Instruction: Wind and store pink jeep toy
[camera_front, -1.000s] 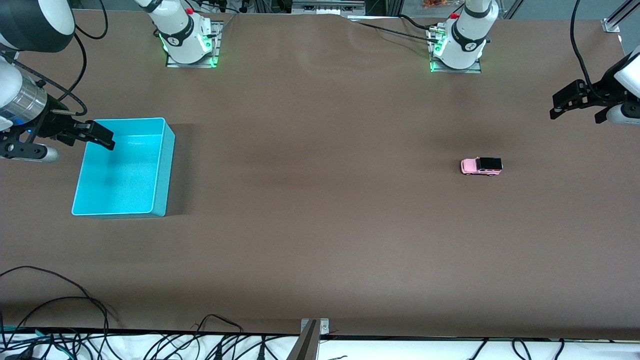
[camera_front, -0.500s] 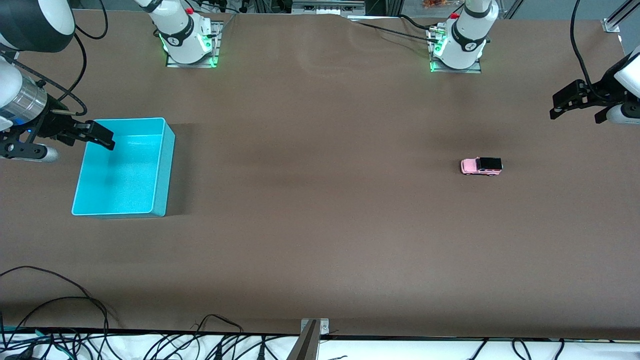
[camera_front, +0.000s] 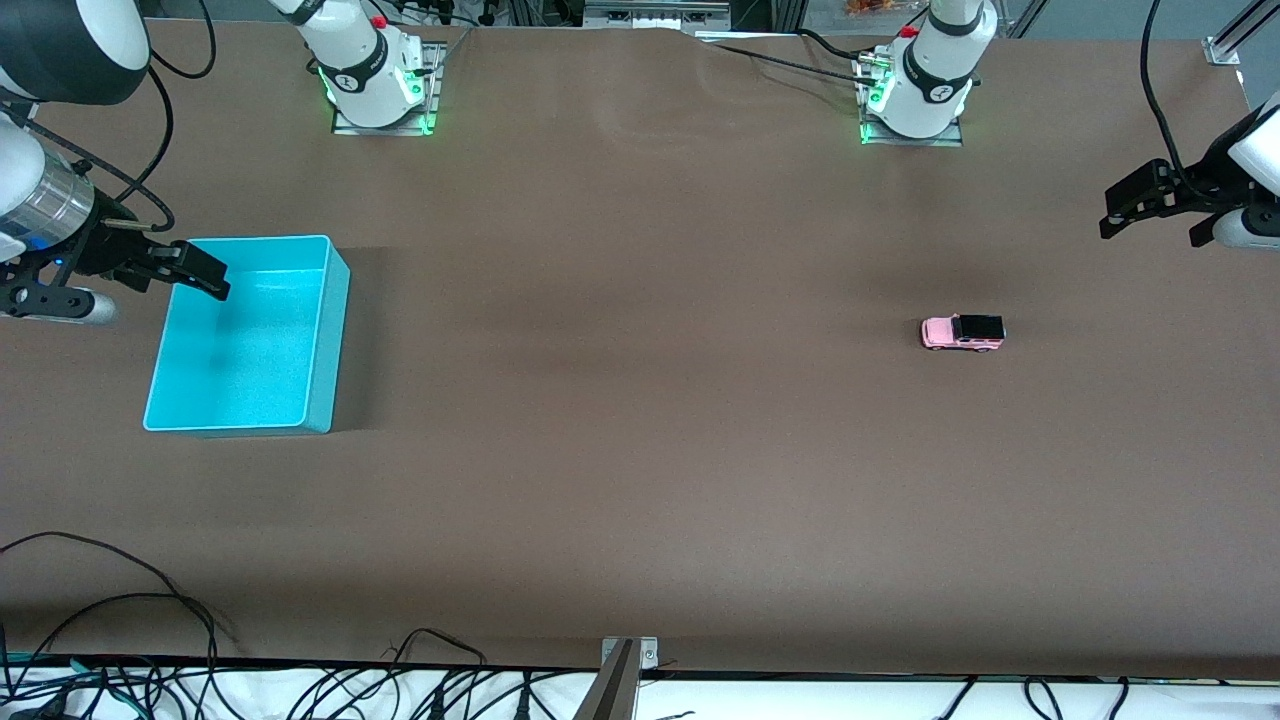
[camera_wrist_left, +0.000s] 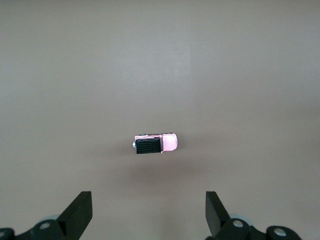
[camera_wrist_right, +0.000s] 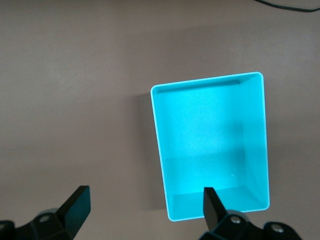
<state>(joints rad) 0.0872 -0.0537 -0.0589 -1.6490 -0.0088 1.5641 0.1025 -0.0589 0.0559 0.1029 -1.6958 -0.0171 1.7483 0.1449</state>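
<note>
Jaws spread wide on both grippers, nothing held. Right gripper (camera_front: 150, 275) hangs up high at the right arm's end of the tabletop (camera_front: 640, 450), over the edge of the cyan bin (camera_front: 320, 340). Its two dark fingers (camera_wrist_right: 75, 205) show apart in the right wrist view, with the cyan bin (camera_wrist_right: 157, 130) under them. Bin looks empty, sitting flat on the brown tabletop, open side up.

Middle of the tabletop: bare brown surface.

Pink jeep toy (camera_front: 962, 332) sits on its wheels toward the left arm's end, well apart from the bin and touching nothing. Black roof on the half nearer the left arm's end, pink hood pointing toward the bin's end. In the left wrist view the pink jeep toy (camera_wrist_left: 156, 144) lies between the two spread fingers (camera_wrist_left: 80, 212), which are clear of it and above the tabletop.

Left gripper (camera_front: 1165, 205) hangs in the air over the tabletop edge at the left arm's end, away from the toy.

Loose cables (camera_front: 120, 660) run along the tabletop edge nearest the front camera.
</note>
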